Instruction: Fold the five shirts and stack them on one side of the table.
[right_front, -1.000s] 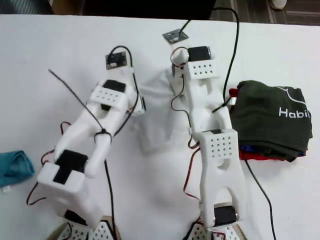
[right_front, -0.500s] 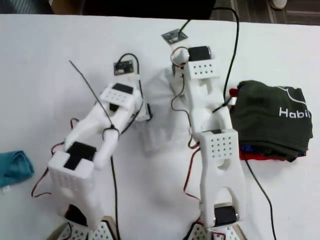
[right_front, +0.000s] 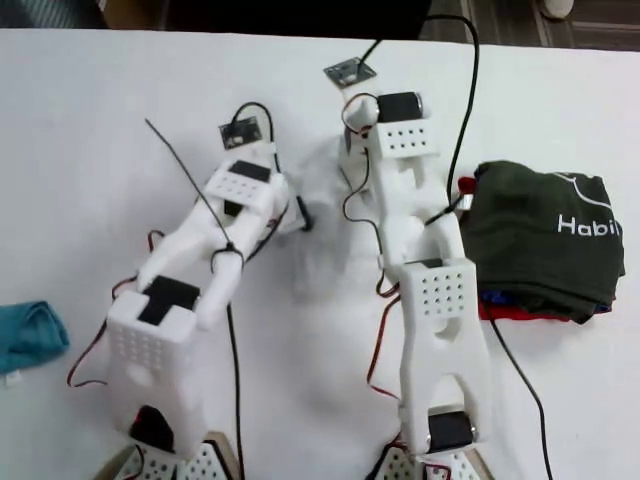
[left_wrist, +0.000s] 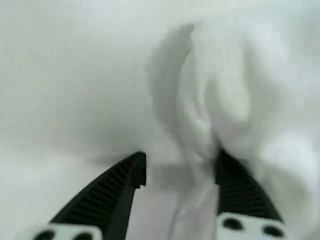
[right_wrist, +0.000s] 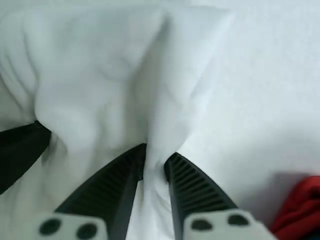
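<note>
The crumpled white cloth shirt lay on the white surface in the space between the two arms, and each set of jaws met a different part of it. The right jaws were closed to a narrow gap on a raised fold of the shirt, the cloth pinched between them and fanning out ahead into a loose ridge. That grip probably served to anchor or lift one edge so the garment could be drawn flat. The left jaws stood wide apart, low over the surface. A soft hump of the same shirt sat between them, close against one side, but nothing was clamped. They seemed placed to take a second hold, since a limp shirt needs two held points before it can be spread or folded. Off to the outer side of the right jaws, well apart from them, a dark green folded shirt rested on top of a red folded garment, with a sliver of blue between the two. This was most likely the stack the task called for, set aside to leave working room. Far out beyond the left jaws' arm, a teal cloth bundle lay apart from the stack, apparently waiting its turn.
</note>
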